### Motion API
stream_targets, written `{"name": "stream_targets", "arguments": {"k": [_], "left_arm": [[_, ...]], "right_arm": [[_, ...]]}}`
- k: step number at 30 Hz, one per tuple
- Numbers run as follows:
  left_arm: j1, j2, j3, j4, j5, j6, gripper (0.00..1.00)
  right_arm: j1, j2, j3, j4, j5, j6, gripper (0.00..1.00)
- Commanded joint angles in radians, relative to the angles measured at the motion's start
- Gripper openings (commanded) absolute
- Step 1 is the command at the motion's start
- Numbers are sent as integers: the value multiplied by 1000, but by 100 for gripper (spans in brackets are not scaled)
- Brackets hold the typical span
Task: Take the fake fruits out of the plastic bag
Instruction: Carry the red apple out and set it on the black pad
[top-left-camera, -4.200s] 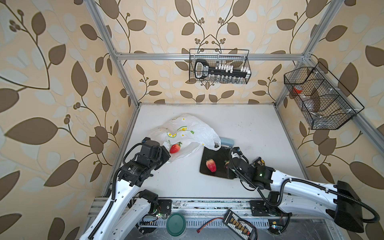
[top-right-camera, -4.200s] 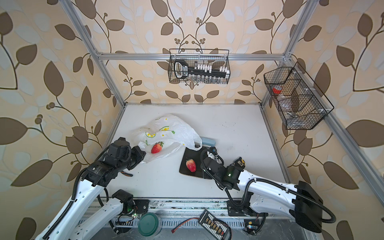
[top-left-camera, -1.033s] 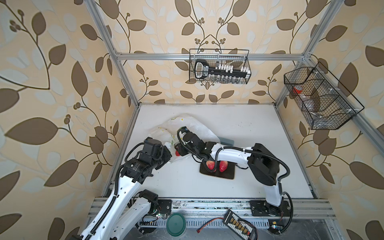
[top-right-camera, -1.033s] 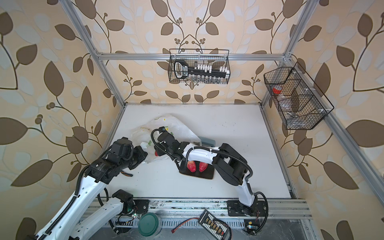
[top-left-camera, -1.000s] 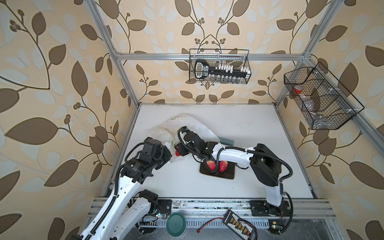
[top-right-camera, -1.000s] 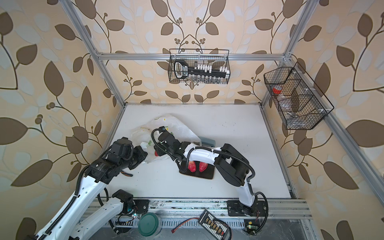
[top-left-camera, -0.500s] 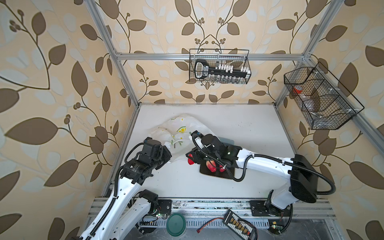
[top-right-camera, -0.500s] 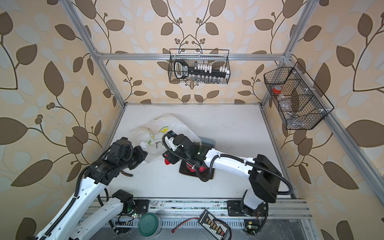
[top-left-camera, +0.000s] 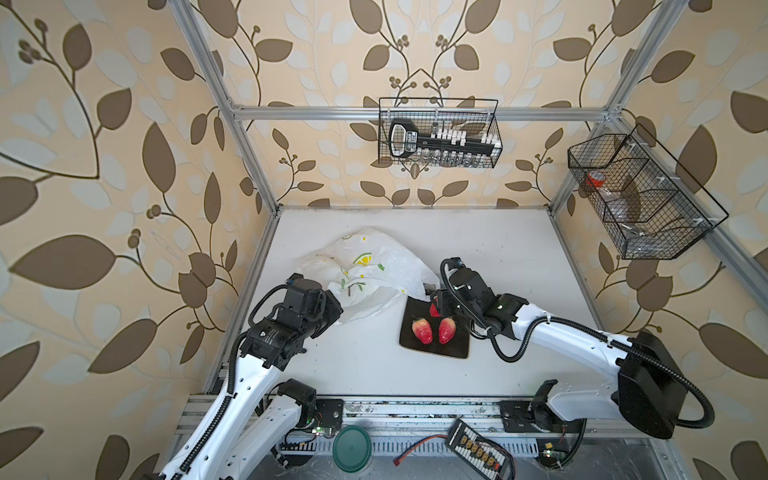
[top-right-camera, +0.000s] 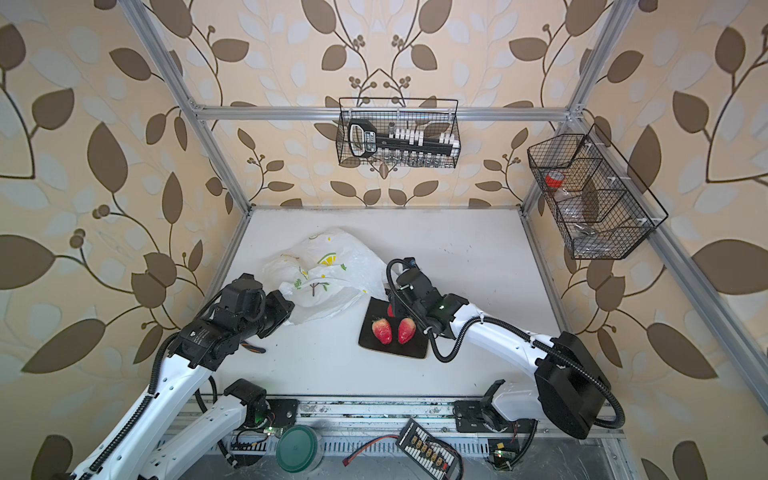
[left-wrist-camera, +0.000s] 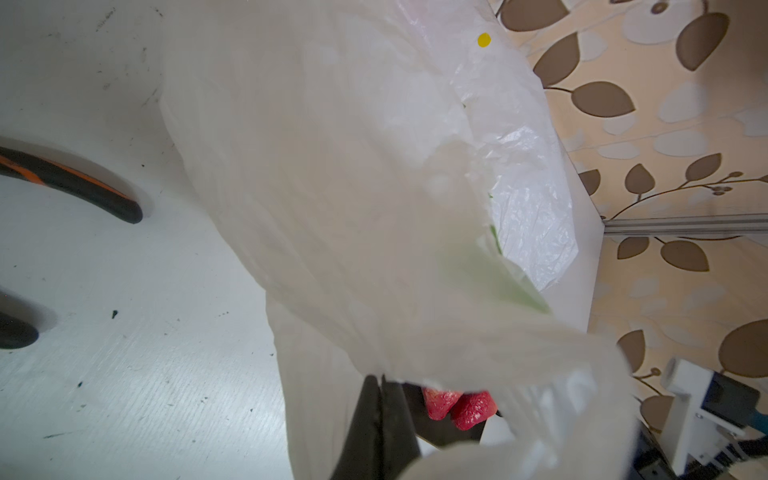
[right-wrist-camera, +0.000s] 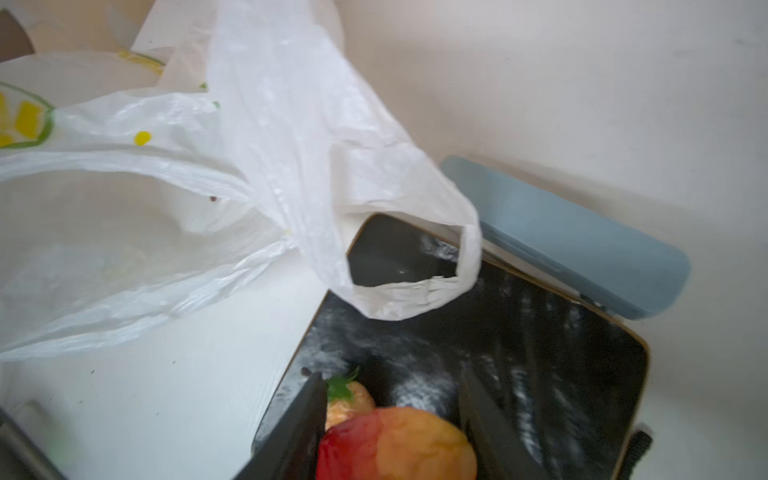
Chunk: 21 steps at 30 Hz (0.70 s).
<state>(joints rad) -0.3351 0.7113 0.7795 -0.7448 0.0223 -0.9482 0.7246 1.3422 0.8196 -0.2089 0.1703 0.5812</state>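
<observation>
Backing out of the plastic bag (top-left-camera: 376, 266), the right claw (top-left-camera: 435, 306) now hangs over the upper left corner of the black tray (top-left-camera: 436, 352), just below centre in both top views. Its jaws are part-open and clamped on the red-yellow peach (right-wrist-camera: 395, 444). Two strawberries (top-left-camera: 422, 331) lie side by side on the tray. Left of centre, the left claw (top-left-camera: 333, 305) is pinched tight on the bag's lower edge, and one handle loop drapes onto the tray.

Red-yellow peach (right-wrist-camera: 395, 444) is sitting pinched between the right gripper's (right-wrist-camera: 390, 382) fingers, two glossy red strawberries (top-left-camera: 422, 330) are lying just below it, and the crinkly lemon-print plastic bag (top-left-camera: 374, 270) is lying crumpled, its edge caught in the left gripper (top-left-camera: 334, 303).
</observation>
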Motion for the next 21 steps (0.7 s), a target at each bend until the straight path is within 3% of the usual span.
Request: {"name": "stream_targets", "arguments": {"k": [1, 16, 21], "left_arm": [[-12, -12, -10, 16, -22, -8, 0], [-12, -16, -8, 8, -21, 0, 0], [-12, -19, -8, 14, -20, 2, 0]], "right_arm": [[-28, 39, -22, 71, 27, 58, 40], [-62, 225, -94, 248, -12, 124, 45], [-63, 241, -98, 266, -15, 128, 59]]}}
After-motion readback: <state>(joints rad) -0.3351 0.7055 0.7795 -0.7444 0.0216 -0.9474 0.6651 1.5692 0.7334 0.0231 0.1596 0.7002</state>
